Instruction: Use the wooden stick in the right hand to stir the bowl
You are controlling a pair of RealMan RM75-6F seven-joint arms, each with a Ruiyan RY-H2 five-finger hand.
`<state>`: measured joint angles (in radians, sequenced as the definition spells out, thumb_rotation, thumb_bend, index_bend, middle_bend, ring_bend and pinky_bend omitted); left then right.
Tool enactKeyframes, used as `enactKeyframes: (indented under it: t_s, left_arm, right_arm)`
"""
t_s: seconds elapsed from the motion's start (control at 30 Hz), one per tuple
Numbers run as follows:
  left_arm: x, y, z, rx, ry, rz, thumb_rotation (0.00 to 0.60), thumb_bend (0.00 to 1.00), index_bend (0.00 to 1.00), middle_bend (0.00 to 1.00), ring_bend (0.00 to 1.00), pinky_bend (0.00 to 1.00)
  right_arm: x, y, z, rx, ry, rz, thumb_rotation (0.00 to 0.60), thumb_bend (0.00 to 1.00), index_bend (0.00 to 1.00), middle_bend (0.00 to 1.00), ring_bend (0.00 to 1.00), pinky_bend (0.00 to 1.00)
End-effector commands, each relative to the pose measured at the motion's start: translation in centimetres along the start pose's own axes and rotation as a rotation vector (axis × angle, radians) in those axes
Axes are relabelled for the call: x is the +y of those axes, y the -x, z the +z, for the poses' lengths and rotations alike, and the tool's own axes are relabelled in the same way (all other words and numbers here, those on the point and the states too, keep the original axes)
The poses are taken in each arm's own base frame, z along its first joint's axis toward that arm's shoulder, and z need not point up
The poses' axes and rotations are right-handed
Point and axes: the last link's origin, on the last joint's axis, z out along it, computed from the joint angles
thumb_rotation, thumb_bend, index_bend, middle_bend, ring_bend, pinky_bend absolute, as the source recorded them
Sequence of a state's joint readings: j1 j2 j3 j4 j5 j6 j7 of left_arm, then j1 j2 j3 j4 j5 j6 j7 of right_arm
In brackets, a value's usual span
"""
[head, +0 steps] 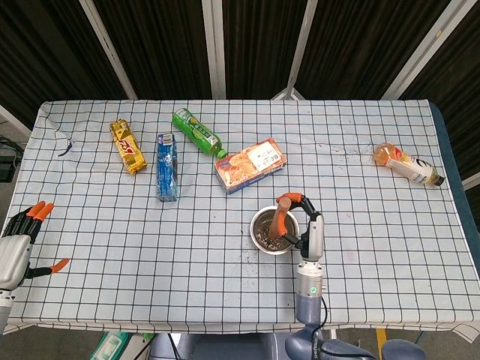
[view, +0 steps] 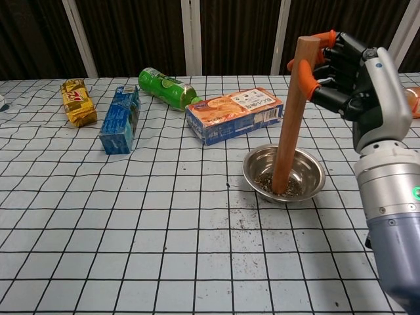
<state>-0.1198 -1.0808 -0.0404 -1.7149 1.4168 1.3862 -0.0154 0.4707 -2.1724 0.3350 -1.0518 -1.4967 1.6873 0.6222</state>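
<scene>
Head view first: the right hand (head: 304, 225) sits at the near middle of the table (head: 375, 247), fingers wrapped round the top of the wooden stick (head: 279, 223), which dips into the steel bowl (head: 262, 240) just at the hand's nine o'clock. Over at the far left edge, the left hand (head: 21, 238) hangs off the table with its orange-tipped fingers spread and nothing in them. From the bowl, an orange box (head: 250, 165) lies at eleven o'clock, a green bottle (head: 198, 133) further out the same way, a blue packet (head: 167, 166) and a yellow packet (head: 127, 146) toward ten, and a pale bottle (head: 407, 165) well apart at two o'clock.

Chest view now: the hand (view: 344, 75) grips the stick (view: 291, 118) near its upper end, thumb and fingers closed on it. The stick leans slightly, top tipped toward one o'clock, its lower end down among dark crumbs in the bowl (view: 315, 176), left of centre. A few crumbs lie scattered on the cloth just beside the rim.

My read: the stirring itself is in hand, stick planted and working the contents. Next move calls for sweeping the tip round the bowl floor while holding the grip firm, gently enough that the light bowl doesn't slide or spill more crumbs.
</scene>
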Motion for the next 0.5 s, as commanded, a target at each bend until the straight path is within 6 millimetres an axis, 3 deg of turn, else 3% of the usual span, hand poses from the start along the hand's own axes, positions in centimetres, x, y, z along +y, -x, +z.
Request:
enactKeyframes:
  t_s: [0.03,0.23,0.5]
  left_arm:
    - [0.0,0.0,0.0,0.001,0.001,0.000,0.600,0.02,0.00,0.00,0.00,0.00]
    - [0.0,0.0,-0.1,0.001,0.002,0.000,0.600,0.02,0.00,0.00,0.00,0.00]
    - [0.1,0.0,0.0,0.001,0.004,-0.001,0.600,0.02,0.00,0.00,0.00,0.00]
  right_arm:
    - [0.1,0.0,-0.1,-0.008,-0.002,-0.006,0.600,0.60,0.76,0.62,0.62,0.52]
    - [-0.3,-0.2,0.6,-0.002,-0.018,-0.001,0.600,0.60,0.76,0.62,0.62,0.52]
    - [-2.3,-1.6,1.9,0.031,-0.094,0.011,0.600,0.60,0.76,0.62,0.62,0.52]
